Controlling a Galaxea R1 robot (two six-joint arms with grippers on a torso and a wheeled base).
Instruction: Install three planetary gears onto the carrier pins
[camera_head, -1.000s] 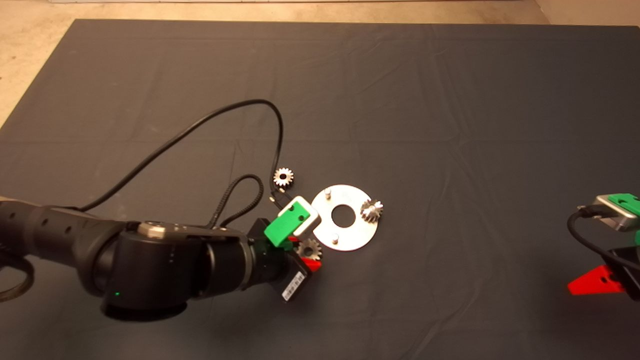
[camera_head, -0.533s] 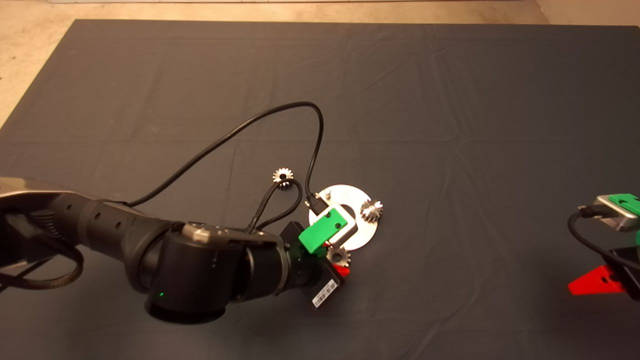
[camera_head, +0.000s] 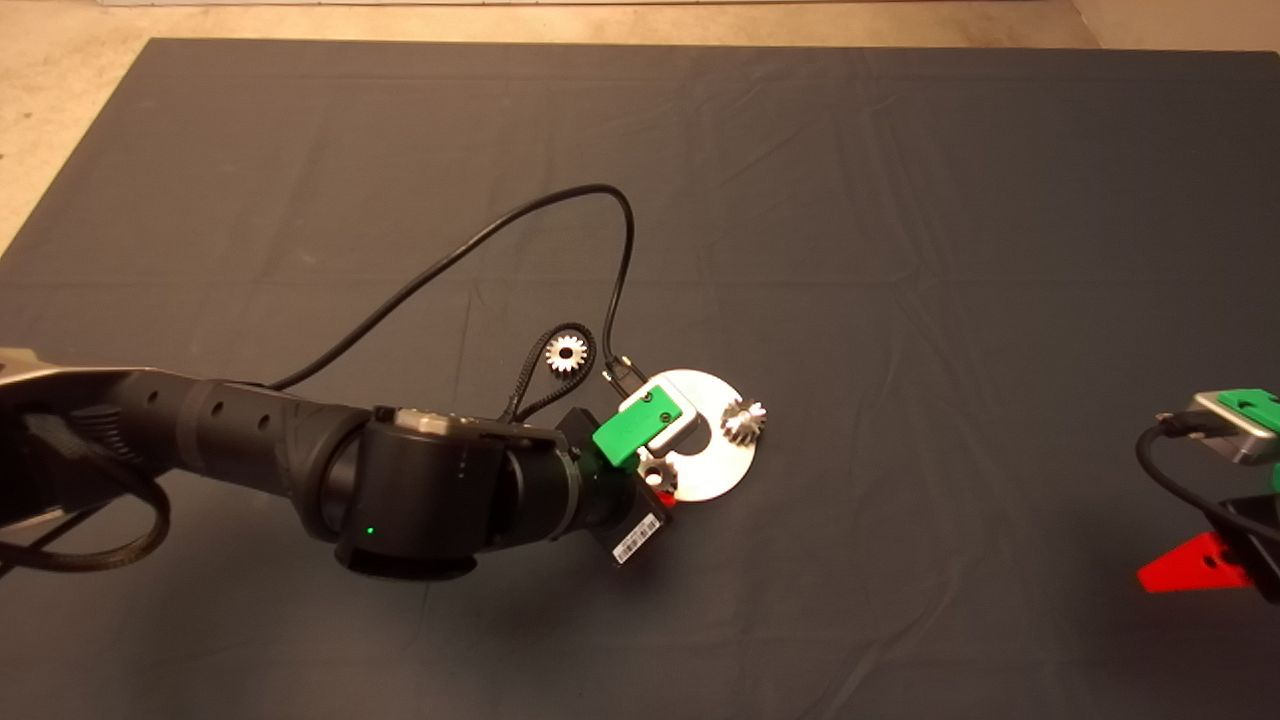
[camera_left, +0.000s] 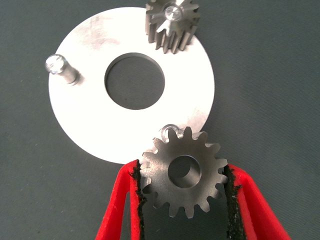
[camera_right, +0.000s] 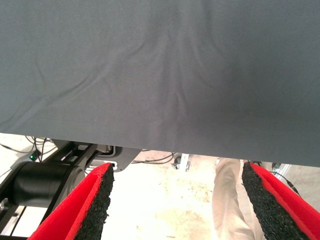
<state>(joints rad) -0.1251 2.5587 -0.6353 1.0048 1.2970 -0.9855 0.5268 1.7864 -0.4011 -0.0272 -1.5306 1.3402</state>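
Carefully centre the gear (camera_left: 183, 176), pinched in the left gripper's (camera_left: 183, 200) fingers, over the nearest pin (camera_left: 170, 131) before lowering.

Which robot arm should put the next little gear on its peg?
The left one. The left gripper already holds a gear right above the disc's near pin. The right gripper waits open at the mat's edge, far from the disc.

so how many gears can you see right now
3: one seated on a pin of the carrier disc at, one held in the left gripper at the disc's edge, one loose on the mat.
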